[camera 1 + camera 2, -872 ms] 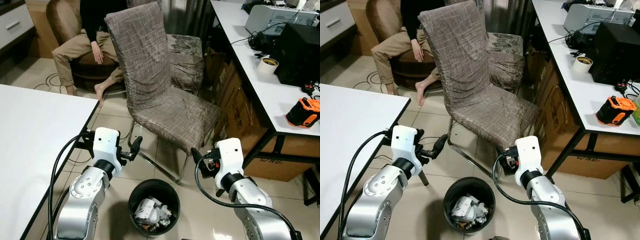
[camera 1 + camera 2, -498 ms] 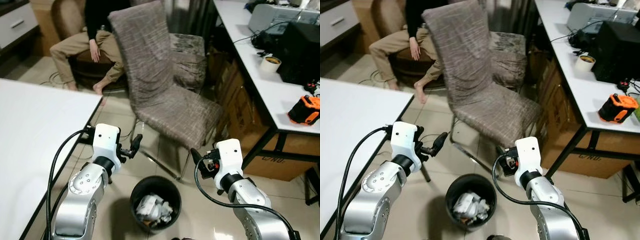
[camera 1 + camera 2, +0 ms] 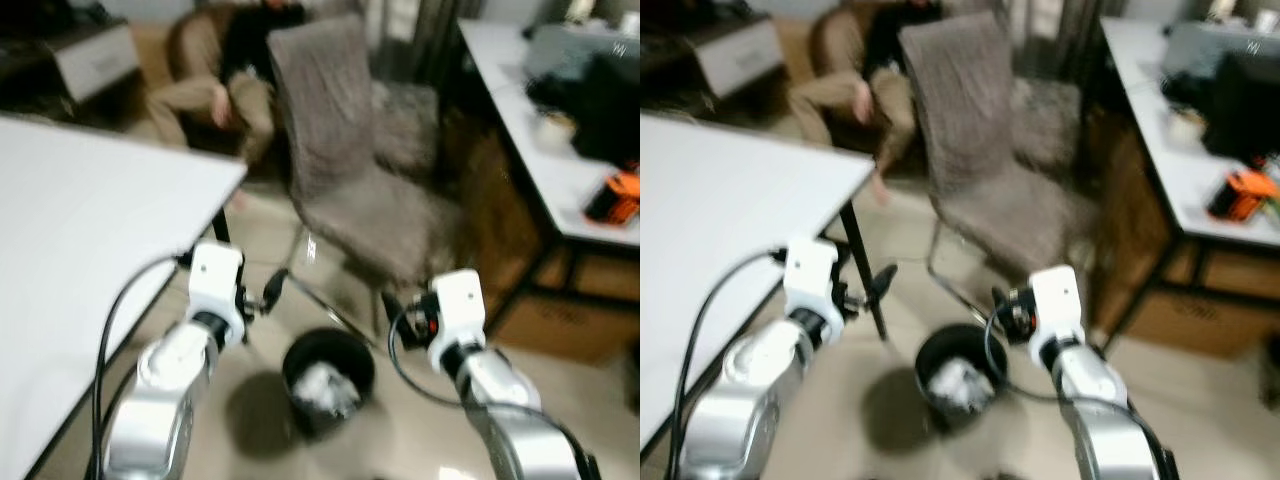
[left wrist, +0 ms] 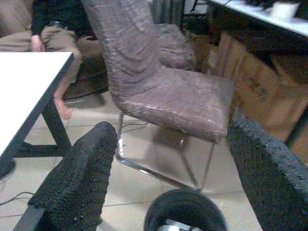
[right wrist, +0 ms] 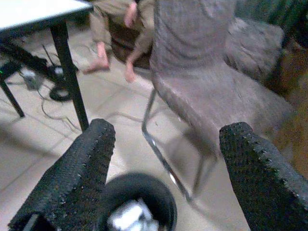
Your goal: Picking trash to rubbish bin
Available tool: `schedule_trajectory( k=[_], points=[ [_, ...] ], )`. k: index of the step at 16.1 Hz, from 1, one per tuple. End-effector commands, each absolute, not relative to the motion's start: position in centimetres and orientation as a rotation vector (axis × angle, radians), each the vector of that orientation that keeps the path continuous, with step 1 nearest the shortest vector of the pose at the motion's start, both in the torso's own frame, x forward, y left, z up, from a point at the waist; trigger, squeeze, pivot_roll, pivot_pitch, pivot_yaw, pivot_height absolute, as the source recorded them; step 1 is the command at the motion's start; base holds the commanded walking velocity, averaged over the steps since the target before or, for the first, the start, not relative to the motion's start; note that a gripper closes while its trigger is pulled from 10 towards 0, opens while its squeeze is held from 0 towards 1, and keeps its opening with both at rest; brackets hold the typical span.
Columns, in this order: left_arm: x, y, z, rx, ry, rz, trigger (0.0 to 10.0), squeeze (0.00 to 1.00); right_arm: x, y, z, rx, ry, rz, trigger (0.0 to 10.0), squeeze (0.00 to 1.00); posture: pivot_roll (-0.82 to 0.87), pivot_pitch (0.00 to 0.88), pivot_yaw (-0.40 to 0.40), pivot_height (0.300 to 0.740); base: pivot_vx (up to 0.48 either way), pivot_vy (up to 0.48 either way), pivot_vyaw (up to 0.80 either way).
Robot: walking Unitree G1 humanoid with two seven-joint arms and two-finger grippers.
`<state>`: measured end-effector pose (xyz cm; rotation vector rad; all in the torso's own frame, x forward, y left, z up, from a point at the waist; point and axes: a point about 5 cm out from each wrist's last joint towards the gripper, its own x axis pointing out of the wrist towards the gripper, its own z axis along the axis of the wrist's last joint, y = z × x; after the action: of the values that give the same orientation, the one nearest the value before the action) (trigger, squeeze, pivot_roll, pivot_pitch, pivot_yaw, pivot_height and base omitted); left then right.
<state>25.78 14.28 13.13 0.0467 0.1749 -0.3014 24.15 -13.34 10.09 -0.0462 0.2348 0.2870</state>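
Left eye view: both hands hung empty over the bin.
The rubbish bin (image 3: 328,380) sat between and below the open left hand (image 3: 270,292) and open right hand (image 3: 393,316).

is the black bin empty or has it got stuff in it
Not empty: the black bin stands upright on the floor with pale crumpled trash inside.

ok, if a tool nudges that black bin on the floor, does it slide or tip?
Probably slides: the black bin looks small and plastic, standing on smooth tile. It likely stays light, since the trash inside looks like crumpled paper. A push near the rim could tip it, though blur limits certainty.
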Motion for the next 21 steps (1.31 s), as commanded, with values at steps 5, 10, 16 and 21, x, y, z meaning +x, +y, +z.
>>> schedule_trajectory(
  k=[5, 10, 16, 21],
  points=[
    [26.2, 14.5, 13.6, 0.049, 0.158, -0.291, 10.0, 0.00, 24.5, -13.6, 10.4, -0.061, 0.220, 0.284, 10.0, 0.00, -0.14, 0.000, -0.031, 0.740, -0.322, 0.000, 0.00],
    [26.5, 15.1, 13.7, 0.047, 0.158, -0.273, 10.0, 0.00, 24.6, -13.3, 10.3, -0.055, 0.218, 0.281, 10.0, 0.00, -0.14, 0.000, -0.029, 0.740, -0.323, 0.000, 0.00],
    [26.6, 15.2, 13.7, 0.060, 0.156, -0.273, 10.0, 0.00, 25.0, -13.1, 10.4, -0.069, 0.212, 0.288, 10.0, 0.00, -0.13, 0.000, -0.033, 0.740, -0.321, 0.000, 0.00],
    [26.2, 15.3, 13.6, 0.066, 0.159, -0.267, 10.0, 0.00, 25.1, -13.0, 10.5, -0.114, 0.177, 0.281, 10.0, 0.00, -0.13, 0.000, -0.042, 0.740, -0.317, 0.000, 0.00]
  ],
)
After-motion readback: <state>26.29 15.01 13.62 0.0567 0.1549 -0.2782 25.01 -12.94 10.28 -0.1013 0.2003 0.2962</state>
